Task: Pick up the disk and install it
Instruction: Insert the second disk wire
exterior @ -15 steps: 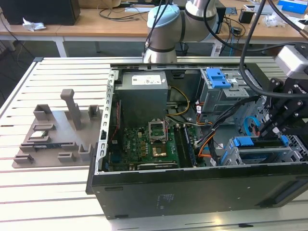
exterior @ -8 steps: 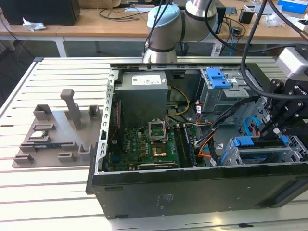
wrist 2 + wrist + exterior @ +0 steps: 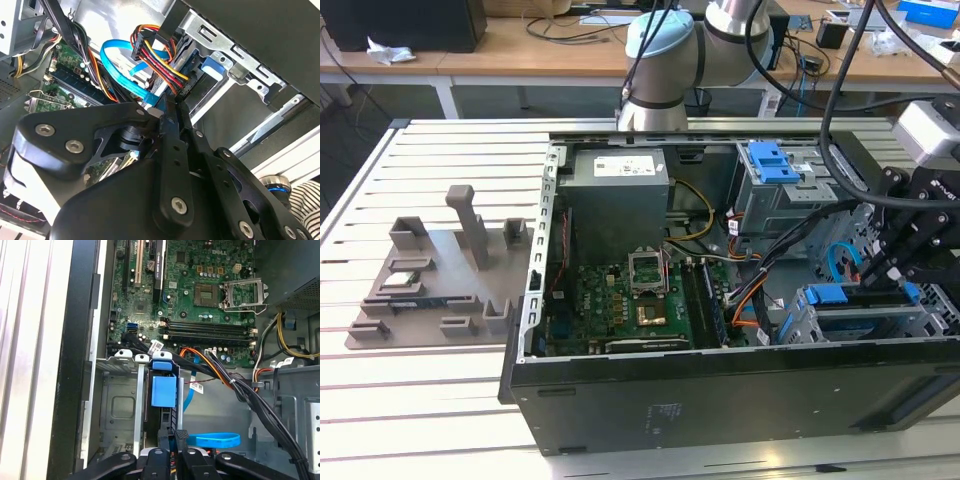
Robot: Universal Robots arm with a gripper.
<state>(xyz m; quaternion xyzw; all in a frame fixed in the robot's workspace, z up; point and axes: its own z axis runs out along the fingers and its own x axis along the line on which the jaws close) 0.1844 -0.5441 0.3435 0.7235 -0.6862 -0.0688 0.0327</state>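
Observation:
The disk (image 3: 163,390) stands edge-on in the slot of the lower grey drive cage (image 3: 117,405), its blue plastic rail facing up. In the exterior view the disk (image 3: 860,318) lies in that cage at the case's near right corner, with blue rails along it. My gripper (image 3: 173,434) is right over the disk's outer end with its fingers shut; whether the tips touch it I cannot tell. In the second wrist view the black fingers (image 3: 170,125) meet at the tips, next to a power plug and the blue rail end (image 3: 211,66). From outside, the gripper (image 3: 878,278) reaches down into the case.
The open computer case (image 3: 720,385) lies on a slatted table. Inside are the motherboard (image 3: 620,300), power supply (image 3: 618,195) and an upper drive cage with a blue latch (image 3: 770,160). Cable bundles (image 3: 225,377) and a blue data cable (image 3: 215,440) run beside the disk. A grey fixture (image 3: 430,270) sits on the exterior view's left.

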